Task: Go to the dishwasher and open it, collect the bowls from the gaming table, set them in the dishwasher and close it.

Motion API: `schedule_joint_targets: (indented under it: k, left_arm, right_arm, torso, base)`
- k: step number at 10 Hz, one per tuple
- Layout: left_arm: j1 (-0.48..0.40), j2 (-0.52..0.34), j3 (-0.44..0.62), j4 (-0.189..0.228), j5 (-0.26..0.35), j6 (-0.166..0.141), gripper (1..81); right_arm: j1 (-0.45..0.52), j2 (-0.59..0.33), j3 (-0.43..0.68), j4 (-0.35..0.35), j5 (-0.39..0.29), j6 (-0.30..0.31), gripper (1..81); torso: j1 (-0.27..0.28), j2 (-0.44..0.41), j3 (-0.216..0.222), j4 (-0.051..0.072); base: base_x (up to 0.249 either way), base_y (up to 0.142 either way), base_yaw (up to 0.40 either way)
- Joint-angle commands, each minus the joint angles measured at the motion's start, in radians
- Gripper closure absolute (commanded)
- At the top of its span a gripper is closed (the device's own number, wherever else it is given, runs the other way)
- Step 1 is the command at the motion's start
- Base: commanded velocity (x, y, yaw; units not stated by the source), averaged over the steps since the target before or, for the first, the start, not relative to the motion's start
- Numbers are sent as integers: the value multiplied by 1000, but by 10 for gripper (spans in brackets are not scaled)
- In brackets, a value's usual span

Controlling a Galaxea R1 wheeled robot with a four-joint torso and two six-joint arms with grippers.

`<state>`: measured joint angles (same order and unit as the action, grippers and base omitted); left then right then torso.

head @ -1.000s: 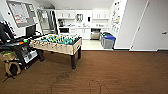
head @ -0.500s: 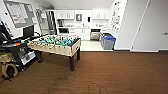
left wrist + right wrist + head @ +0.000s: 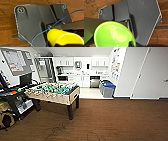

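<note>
Head view: a brown wood-pattern floor (image 3: 112,119) is seen ahead; a table-football table (image 3: 53,92) stands at about ten o'clock; a kitchenette with white cabinets (image 3: 75,62) lies at twelve o'clock, far off. The dishwasher (image 3: 95,81) is judged to be the steel-fronted unit set under the counter there, just beside the grey bins with blue lids (image 3: 108,89); its door appears closed, though detail is too blurred to confirm a handle. Left wrist view: a yellow bowl (image 3: 63,37) is seen close to the camera, glossy, rim pale; right wrist view: a light green bowl (image 3: 114,35) is seen, shallow, glossy, with highlights in its well. Each bowl is judged to be carried by its arm; whether the left jaws or the right jaws are open or closed on a rim cannot be told from these views. Step in hand, as judged: driving toward the kitchenette with bowls aboard; a straight line past the table corner is advised; arms are best kept level so that neither bowl tips; speed is best kept low at the change from wood floor to pale floor.
</note>
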<state>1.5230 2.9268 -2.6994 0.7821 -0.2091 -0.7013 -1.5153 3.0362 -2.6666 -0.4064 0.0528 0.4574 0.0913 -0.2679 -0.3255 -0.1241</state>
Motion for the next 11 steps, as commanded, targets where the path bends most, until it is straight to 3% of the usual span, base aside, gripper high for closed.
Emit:
schedule_joint_targets:
  k: [1, 11]
  left_arm:
    - [-30, -10, -2, 6, 36, 6, 811]
    - [-27, -10, 0, 6, 34, 8, 811]
  right_arm:
    - [33, 8, 8, -22, -48, -2, 811]
    - [29, 6, 1, -23, -45, -2, 811]
  torso:
    - [0, 0, 0, 0]
    - [-2, 0, 0, 0]
  base:
    - [124, -84, 0]
    - [118, -8, 0]
